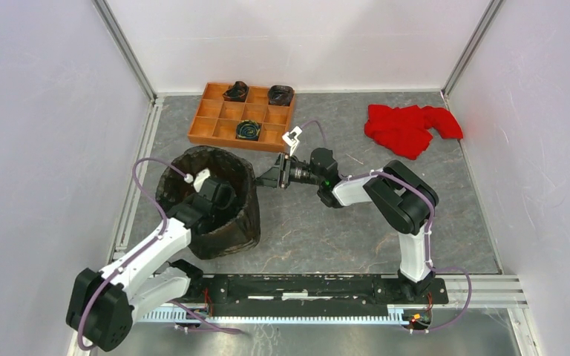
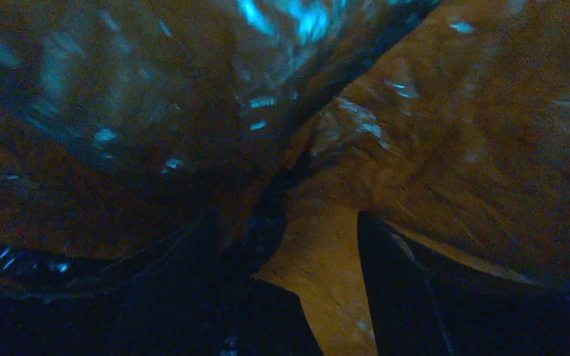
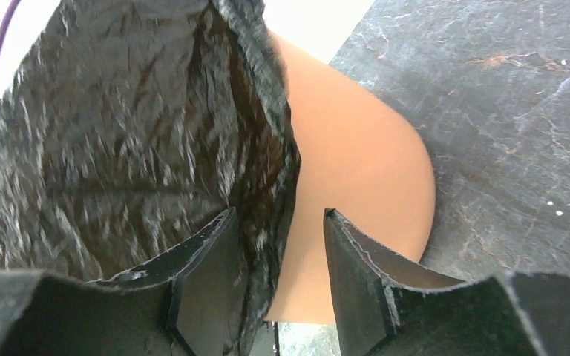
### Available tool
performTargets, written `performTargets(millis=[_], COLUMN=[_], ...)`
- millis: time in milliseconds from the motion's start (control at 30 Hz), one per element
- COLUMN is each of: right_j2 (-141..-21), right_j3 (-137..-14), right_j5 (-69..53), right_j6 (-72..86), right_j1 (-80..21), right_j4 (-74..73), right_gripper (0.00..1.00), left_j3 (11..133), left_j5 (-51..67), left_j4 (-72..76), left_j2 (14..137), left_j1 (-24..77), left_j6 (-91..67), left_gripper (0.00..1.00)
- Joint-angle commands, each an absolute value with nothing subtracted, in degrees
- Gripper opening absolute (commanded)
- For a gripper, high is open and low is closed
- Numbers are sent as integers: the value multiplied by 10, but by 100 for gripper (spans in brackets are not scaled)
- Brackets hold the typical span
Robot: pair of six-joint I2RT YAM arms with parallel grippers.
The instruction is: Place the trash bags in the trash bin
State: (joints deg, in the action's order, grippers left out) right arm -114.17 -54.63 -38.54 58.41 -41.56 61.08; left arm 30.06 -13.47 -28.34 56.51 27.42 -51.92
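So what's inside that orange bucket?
A crinkly black trash bag lines the bucket and folds over its rim. The left arm's fingers reach down inside. The bottom is covered, so what lies there can't be seen.

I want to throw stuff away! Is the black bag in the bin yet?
In: trash bag lines the trash bin, draped over its rim.

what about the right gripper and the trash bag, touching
Cannot tell: the right wrist view shows the trash bag edge inside the right gripper, contact unclear.
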Motion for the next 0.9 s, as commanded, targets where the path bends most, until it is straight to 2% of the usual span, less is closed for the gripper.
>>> performTargets(millis=[0, 200, 367, 467, 633, 867], right_j2=[-1123, -1125, -1114, -1106, -1105, -1093], right_j3=[-563, -564, -561, -565, -567, -559], right_j5=[-382, -389, -392, -391, -393, -392], right_j6=[552, 549, 548, 542, 545, 543], right_j1=[-411, -411, -411, -410, -410, -410], right_j4=[598, 594, 590, 580, 578, 574], right_gripper=[53, 54, 54, 54, 55, 54], left_j3=[346, 391, 404, 373, 309, 257], left_j5=[-153, -184, -175, -137, -94, -123], left_j4=[-330, -373, -369, -327, -254, -201], left_j2=[521, 495, 483, 478, 494, 577], left_j1=[271, 271, 271, 271, 271, 271], left_j6=[-512, -506, -499, -497, -508, -504], left_gripper=[77, 75, 45, 36, 33, 32])
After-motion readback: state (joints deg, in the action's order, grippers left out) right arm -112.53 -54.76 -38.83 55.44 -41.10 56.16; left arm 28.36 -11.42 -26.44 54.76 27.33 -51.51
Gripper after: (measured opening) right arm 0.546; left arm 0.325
